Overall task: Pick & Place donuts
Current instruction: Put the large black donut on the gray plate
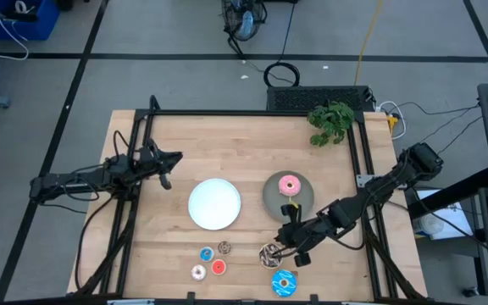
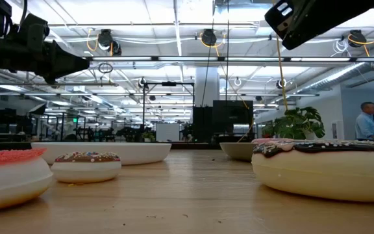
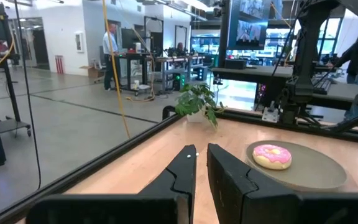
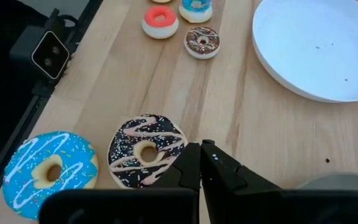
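Observation:
The brown sprinkled donut (image 1: 269,252) (image 4: 145,152) lies flat on the wood near the table's front edge, with the blue sprinkled donut (image 1: 283,282) (image 4: 48,169) beside it. My right gripper (image 1: 292,248) (image 4: 201,163) is shut, its tips well above the brown donut's rim. The pink donut (image 1: 289,185) (image 3: 271,155) rests on the grey plate (image 1: 271,196). Tiny blue (image 1: 206,253), brown (image 1: 224,247), white (image 1: 198,272) and red (image 1: 219,268) donuts lie in a cluster. My left gripper (image 1: 167,175) (image 3: 202,158) waits over the table's left side with only a narrow gap between its fingers. My right gripper has its shut fingertips (image 4: 191,163) well above the edge of the brown sprinkled donut (image 4: 178,149), on the side toward the grey plate, slanting down from the table's right. They do not touch it. The donut lies flat on the table.
A white plate (image 1: 214,204) sits at the table's middle, bare. A green plant (image 1: 331,121) stands at the far right corner. Black frame rails (image 1: 358,161) run along both sides. A small camera (image 4: 50,53) sits at the front edge. People stand in the room beyond.

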`<move>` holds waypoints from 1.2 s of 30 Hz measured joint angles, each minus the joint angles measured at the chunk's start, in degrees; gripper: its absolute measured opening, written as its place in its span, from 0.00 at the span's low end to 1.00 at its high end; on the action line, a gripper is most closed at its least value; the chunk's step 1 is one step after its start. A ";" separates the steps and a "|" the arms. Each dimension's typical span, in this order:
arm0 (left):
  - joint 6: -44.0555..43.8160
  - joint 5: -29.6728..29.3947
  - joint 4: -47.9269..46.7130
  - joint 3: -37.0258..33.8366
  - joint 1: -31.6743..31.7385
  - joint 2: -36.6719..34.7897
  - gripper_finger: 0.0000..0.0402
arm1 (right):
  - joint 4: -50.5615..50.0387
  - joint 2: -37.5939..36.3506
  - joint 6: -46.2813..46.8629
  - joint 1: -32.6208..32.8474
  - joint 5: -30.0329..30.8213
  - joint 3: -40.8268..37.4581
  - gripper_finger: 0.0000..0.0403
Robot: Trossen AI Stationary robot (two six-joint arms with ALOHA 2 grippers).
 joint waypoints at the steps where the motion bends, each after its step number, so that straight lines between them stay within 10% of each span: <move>1: 0.00 0.02 -0.02 0.00 0.00 0.00 0.12 | -0.01 0.00 0.01 0.00 0.00 0.00 0.00; 14: -1.79 -2.35 0.08 0.00 0.01 0.02 0.12 | 5.35 1.23 0.38 -1.16 1.63 2.87 0.00; 27: -3.37 -2.84 -0.80 -0.02 0.00 0.52 0.12 | -26.72 19.57 -1.41 -0.51 -2.52 31.93 0.00; 36: -3.13 -1.33 -1.75 -0.02 0.02 0.50 0.12 | -28.61 26.20 -1.49 -0.74 -1.93 31.29 0.08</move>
